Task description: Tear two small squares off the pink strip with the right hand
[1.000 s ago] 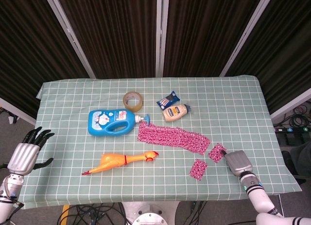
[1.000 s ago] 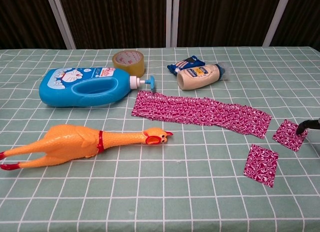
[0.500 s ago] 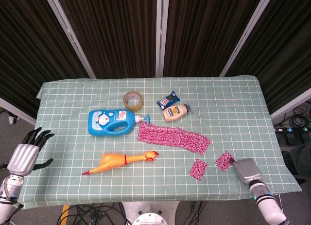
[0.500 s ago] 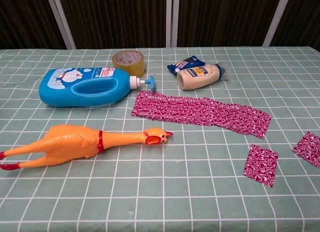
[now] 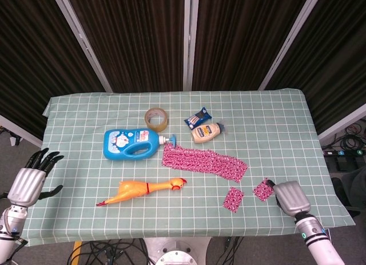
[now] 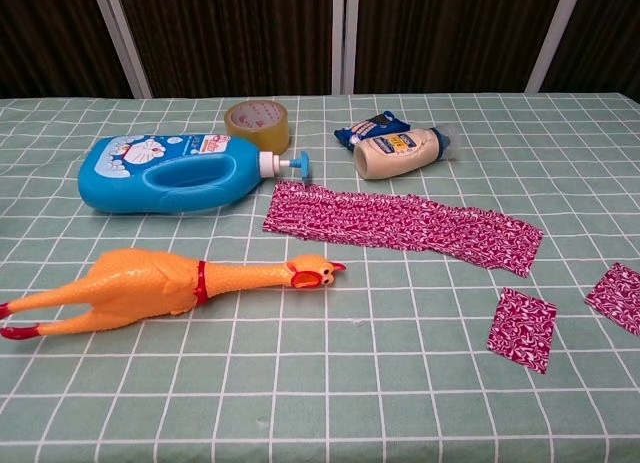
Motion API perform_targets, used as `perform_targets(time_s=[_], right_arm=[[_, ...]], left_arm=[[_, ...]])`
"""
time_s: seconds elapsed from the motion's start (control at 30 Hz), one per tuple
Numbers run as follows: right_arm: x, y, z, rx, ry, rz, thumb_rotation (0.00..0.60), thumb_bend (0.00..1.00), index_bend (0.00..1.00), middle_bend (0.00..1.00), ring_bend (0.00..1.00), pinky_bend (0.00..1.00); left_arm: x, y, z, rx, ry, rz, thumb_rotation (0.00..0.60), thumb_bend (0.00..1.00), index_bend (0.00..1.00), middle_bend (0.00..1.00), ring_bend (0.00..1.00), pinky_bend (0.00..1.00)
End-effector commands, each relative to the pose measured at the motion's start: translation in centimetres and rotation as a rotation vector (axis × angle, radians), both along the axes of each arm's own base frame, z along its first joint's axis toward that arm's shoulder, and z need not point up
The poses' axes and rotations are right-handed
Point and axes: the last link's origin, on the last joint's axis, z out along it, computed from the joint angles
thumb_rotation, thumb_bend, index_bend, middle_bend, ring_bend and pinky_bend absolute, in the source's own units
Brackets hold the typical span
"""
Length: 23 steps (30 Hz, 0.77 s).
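Note:
The pink strip [image 5: 203, 163] [image 6: 400, 223] lies flat at mid-table, below the blue bottle. Two torn pink squares lie right of it near the front edge: one square [image 5: 233, 198] [image 6: 522, 328] and a second square [image 5: 262, 190] [image 6: 618, 296] further right. My right hand [image 5: 291, 197] is lifting at the table's front right, back up, with a dark fingertip at the second square's right edge. Its fingers are hidden under it, so a grip cannot be made out. My left hand [image 5: 31, 182] hangs off the table's left side, fingers apart and holding nothing. The chest view shows neither hand.
A blue detergent bottle [image 5: 132, 143], a tape roll [image 5: 156, 119], a blue snack packet [image 5: 198, 117] and a beige squeeze bottle [image 5: 207, 131] stand behind the strip. A rubber chicken [image 5: 143, 190] lies at front left. The table's front edge [image 5: 320, 228] runs just below my right hand.
My right hand carried the second square from beside the strip's end down and right toward the front edge, then began to lift away from it. The left hand has not moved.

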Motion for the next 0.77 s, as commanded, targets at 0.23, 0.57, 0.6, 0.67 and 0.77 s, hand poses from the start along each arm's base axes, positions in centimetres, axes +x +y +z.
perform_targets(time_s=[0.23,0.57,0.6,0.67,0.77], right_arm=[[0.3,-0.3,7.6,-0.529,-0.244,0.334,0.6,0.46,0.28,0.52,0.42,0.54],[-3.8,1.2,10.8,-0.631,-0.082,0.144,0.6,0.15,0.0,0.0,0.0,0.0],[-4.1,1.1,11.0,-0.636,-0.089,0.136,0.6,0.15,0.0,0.0,0.0,0.0],[-4.3,1.0,11.1,-0.63,-0.106,0.119,0.6,0.15,0.0,0.0,0.0,0.0],[-4.1,0.7,10.9,-0.61,-0.108,0.124,0.6,0.15,0.0,0.0,0.0,0.0]], left_arm=[[0.4,-0.2,-0.4,-0.016,-0.005,-0.005,0.6,0.18,0.17,0.12,0.0,0.11],[1.1,0.1,-0.1,-0.007,0.0,-0.022,0.6,0.18,0.17,0.12,0.0,0.11],[1.1,0.1,0.0,-0.005,0.0,-0.023,0.6,0.18,0.17,0.12,0.0,0.11],[1.2,0.2,0.0,-0.003,0.005,-0.025,0.6,0.18,0.17,0.12,0.0,0.11],[1.2,0.2,0.1,0.005,0.006,-0.023,0.6,0.18,0.17,0.12,0.0,0.11]])
